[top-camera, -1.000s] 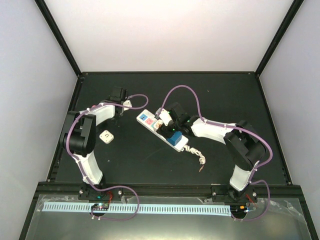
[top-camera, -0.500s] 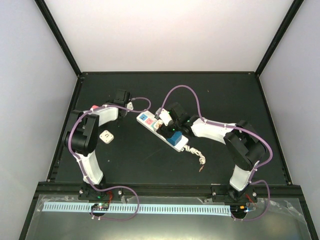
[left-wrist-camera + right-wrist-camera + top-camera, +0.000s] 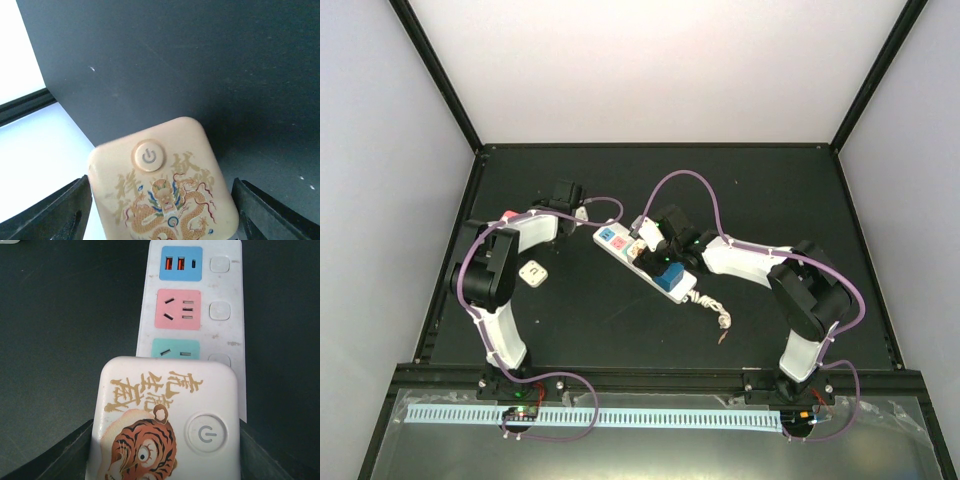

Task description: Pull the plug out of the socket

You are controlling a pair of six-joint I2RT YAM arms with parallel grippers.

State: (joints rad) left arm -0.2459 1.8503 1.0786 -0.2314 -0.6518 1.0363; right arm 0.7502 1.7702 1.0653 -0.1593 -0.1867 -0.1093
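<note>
On my top feed the socket (image 3: 642, 260) lies slantwise at the centre of the dark worktop (image 3: 770, 190), its bundled white cord (image 3: 712, 306) trailing off its lower-right end. The right gripper (image 3: 655, 248) sits over the middle of the strip, and its wrist feed shows the jaws clenched on the sides of a white tiger plug (image 3: 162, 420) with a round power button at lower right. That plug covers the near part of the strip. Beyond it, up the frame, I can see a partly covered green outlet face, then a pink one, then a blue face with USB ports, each with a small white button to its right. I cannot tell whether the plug's pins are seated in the strip. The left gripper (image 3: 575, 206) is at the left of centre, near the strip's upper-left end but apart from it, its jaws grasping a cream dragon adapter (image 3: 161, 185) held over bare worktop. A second white cube adapter (image 3: 532, 272) lies loose at centre left, just beside the left arm.
</note>
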